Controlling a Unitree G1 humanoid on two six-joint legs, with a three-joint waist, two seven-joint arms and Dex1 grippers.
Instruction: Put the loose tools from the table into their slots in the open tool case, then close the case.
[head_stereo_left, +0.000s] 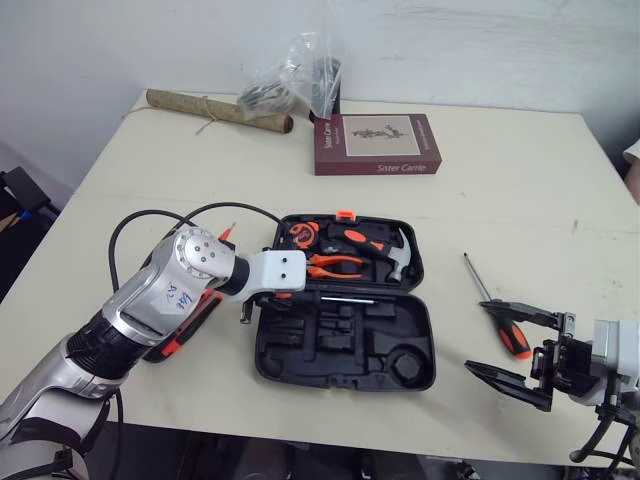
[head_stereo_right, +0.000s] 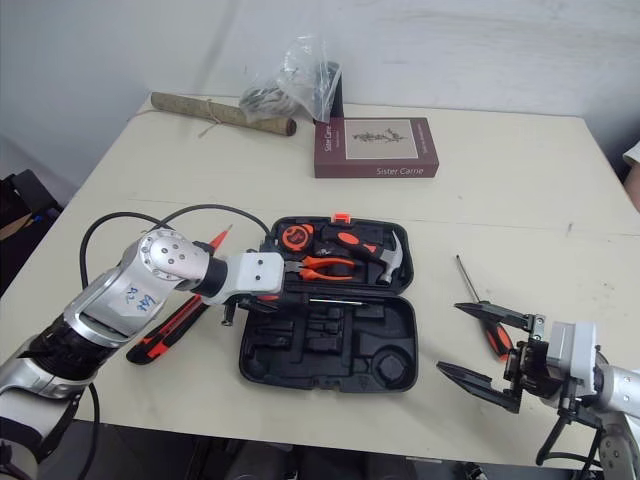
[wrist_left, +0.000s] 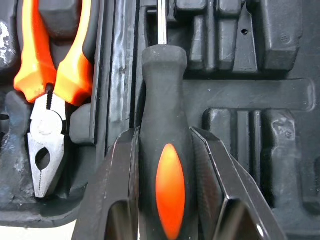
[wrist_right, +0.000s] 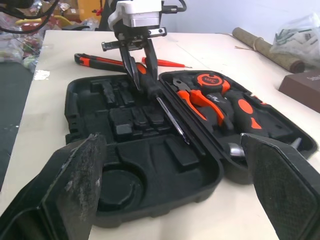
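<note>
The black tool case (head_stereo_left: 428, 335) lies open in the middle of the table. Its far half holds orange pliers (head_stereo_left: 335, 265), a hammer (head_stereo_left: 400, 255) and a tape measure (head_stereo_left: 300, 235). My left gripper (wrist_right: 141, 67) is shut on a black-and-orange screwdriver (wrist_left: 169, 190), whose shaft (head_stereo_left: 345, 299) lies along the case's hinge line. A second screwdriver (head_stereo_left: 512, 337) lies loose on the table right of the case. My right gripper (head_stereo_left: 515, 350) stands open beside its handle. An orange utility knife (head_stereo_right: 165, 330) and a thin red screwdriver (head_stereo_right: 218, 238) lie left of the case.
A dark red book (head_stereo_left: 375, 143), a plastic bag (head_stereo_left: 295, 80) and a brown roll (head_stereo_left: 215, 110) sit at the back of the table. My right gripper is close to the table's front edge (head_stereo_left: 440, 455).
</note>
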